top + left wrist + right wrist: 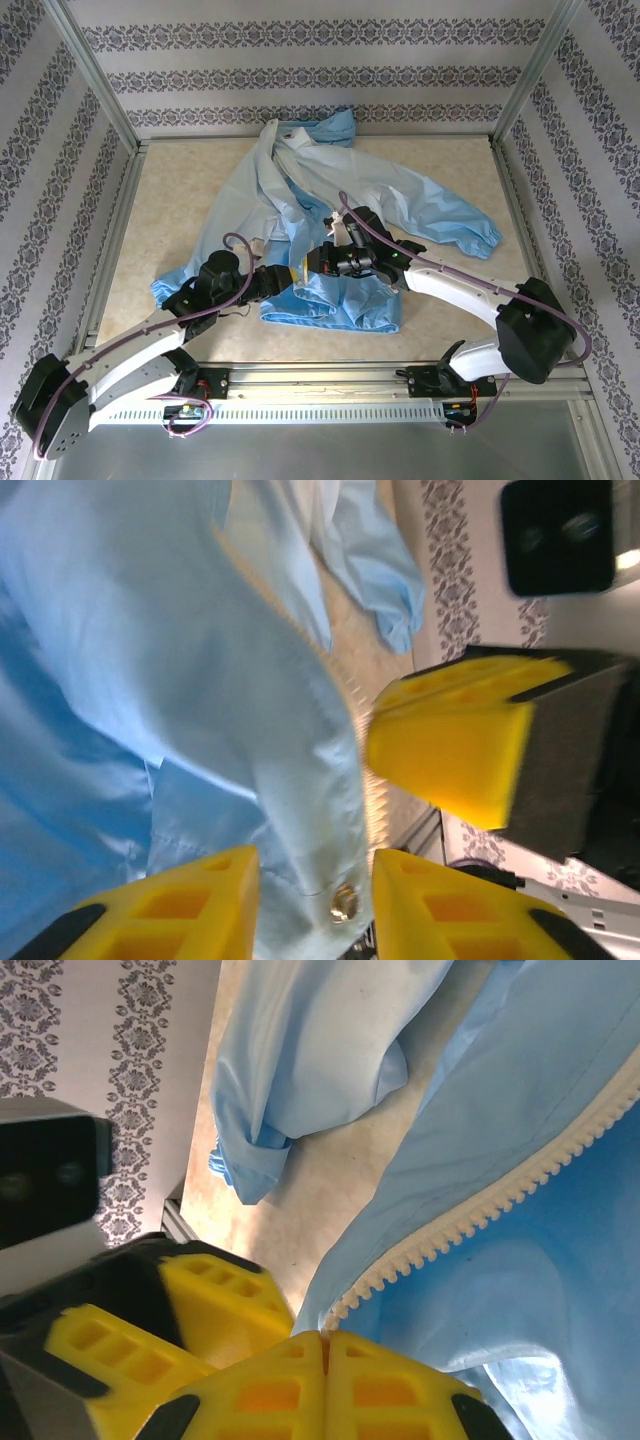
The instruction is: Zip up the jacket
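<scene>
early in the job, by the look of it: bringing together the two bottom ends of the zipper (500,1190), with no teeth joined anywhere in view. jacket (400,215) lying open and rumpled across the middle of the surface (190,190), deeper-blue hem near, far end bunched toward the back wall, one sleeve trailing off to the right, a blue cuff poking out at near left.

right hand (325,1345) pressed together at the near hem, apparently pinching the bottom end of one row of white teeth, the row running straight into the seam between its pads. left hand (312,868) spread, the other front edge draped between its fingers with a small metal snap (343,902) at the hem; not clamped on the cloth, as far as can be judged. both hands almost touching at near centre in the top view.

next, probably: closing the left hand on its hem corner, drawing both edges taut and level, then feeding one end into the slider. slider position: cannot tell. fine, slow moves needed, and a firm hold on thin, slippery cloth; any slack or fold in the tape likely to jam the start.

room: bare surface at far left and near right of the cloth, and a long run toward the far end for pulling the slider up. tight only between the two hands themselves, with the near rail (320,378) close behind them. frame posts and patterned walls well apart from the working spot on the other sides.
</scene>
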